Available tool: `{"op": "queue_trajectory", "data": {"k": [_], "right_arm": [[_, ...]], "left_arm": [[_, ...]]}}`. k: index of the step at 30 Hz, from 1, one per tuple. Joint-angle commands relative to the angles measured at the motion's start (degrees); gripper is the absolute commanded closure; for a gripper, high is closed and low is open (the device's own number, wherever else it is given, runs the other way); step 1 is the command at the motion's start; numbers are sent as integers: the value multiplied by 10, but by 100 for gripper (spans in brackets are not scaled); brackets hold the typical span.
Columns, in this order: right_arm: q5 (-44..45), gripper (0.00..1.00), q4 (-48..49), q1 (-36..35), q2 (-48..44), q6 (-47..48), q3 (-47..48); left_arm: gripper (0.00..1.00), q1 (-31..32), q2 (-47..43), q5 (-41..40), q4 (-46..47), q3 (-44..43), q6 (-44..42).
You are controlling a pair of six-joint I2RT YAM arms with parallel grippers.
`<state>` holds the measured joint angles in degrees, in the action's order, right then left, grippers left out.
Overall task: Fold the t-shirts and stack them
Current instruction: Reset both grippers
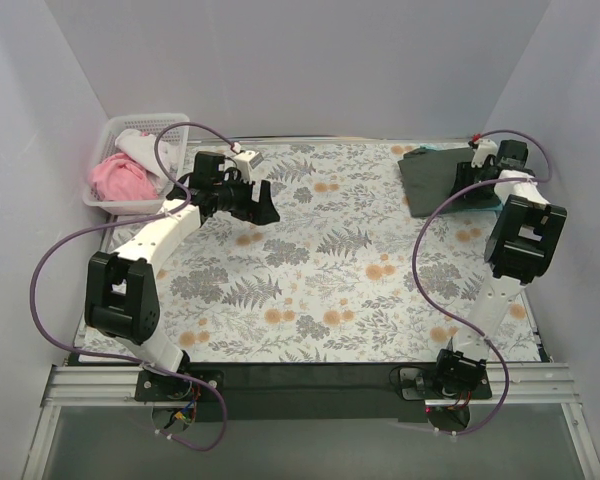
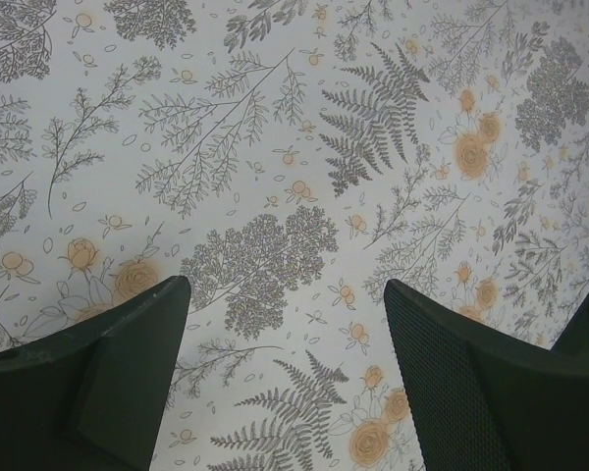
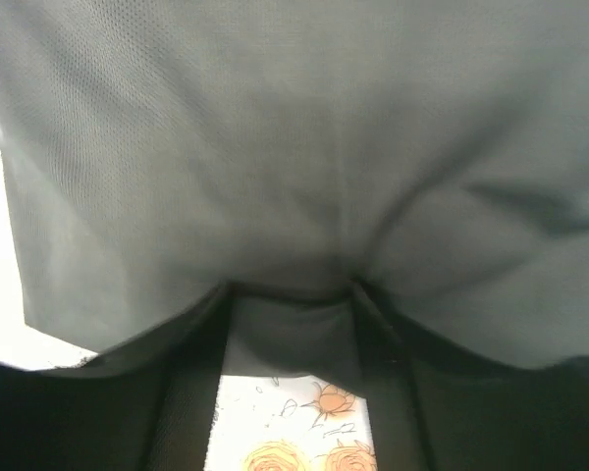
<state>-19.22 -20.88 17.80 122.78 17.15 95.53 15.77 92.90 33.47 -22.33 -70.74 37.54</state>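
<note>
Right gripper [image 3: 290, 309]: black fingers [image 3: 182, 412] are sitting at the hem of the dark charcoal-grey soft cloth t-shirt [image 3: 294, 147], and the fabric is bunching between them. It's hiding the tips, so I can't tell if they're clamped on it or just nosing in. From the top view, that shirt is lying folded at the far right of the grey-and-orange floral sheet [image 1: 320, 260]. The teal t-shirt [image 1: 426, 150] is peeking out at its far edge.

Left gripper [image 2: 285, 294]: fingers wide apart, holding nothing. It's hovering over the sheet near the white plastic basket [image 1: 170, 122] of pink and white cloth.

Risks:
- Bite taking only the top layer, so the fold opens on a lift.
- Bite snagging the teal one too, so both drag together.
</note>
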Motion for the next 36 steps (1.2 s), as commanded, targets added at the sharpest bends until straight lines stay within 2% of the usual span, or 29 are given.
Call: {"op": "queue_trajectory", "data": {"k": [1,4,5,6,12,14,17,18,20,23,27,31,36], "right_arm": [[16,48,30,4,-38,5,-19],[-5,23,30,5,-67,-4,-12],[-20,4,29,4,-77,-5,-10],[-25,2,28,5,-89,-9,-6],[-96,2,-11,1,-199,-2,14],[-114,2,-41,-7,-246,25,10],[-157,2,-92,-22,-307,67,-21],[-169,2,-98,-22,-323,55,-54],[-152,2,-104,-17,-365,-31,-89],[-249,2,-167,-14,-395,28,-170],[-218,2,-230,-50,-411,75,-250],[-159,2,-228,-99,-442,80,-321],[-85,2,-216,-151,-481,77,-371]], "left_arm": [[25,-10,-16,-2,-11,3,15],[23,-23,-21,-2,-23,-4,23],[18,-29,-24,-1,-26,-5,23],[6,-32,-31,1,-29,-6,24],[5,-64,-67,23,-46,-19,41],[4,-72,-76,-1,-53,-32,70],[4,-93,-71,-18,-84,-50,99],[4,-100,-70,-10,-95,-59,97],[4,-125,-71,18,-120,-57,104],[4,-131,-69,5,-165,-46,84],[3,-131,-98,-47,-186,11,21],[3,-131,-130,-111,-178,82,-46],[3,-130,-152,-140,-170,114,-63]]}}
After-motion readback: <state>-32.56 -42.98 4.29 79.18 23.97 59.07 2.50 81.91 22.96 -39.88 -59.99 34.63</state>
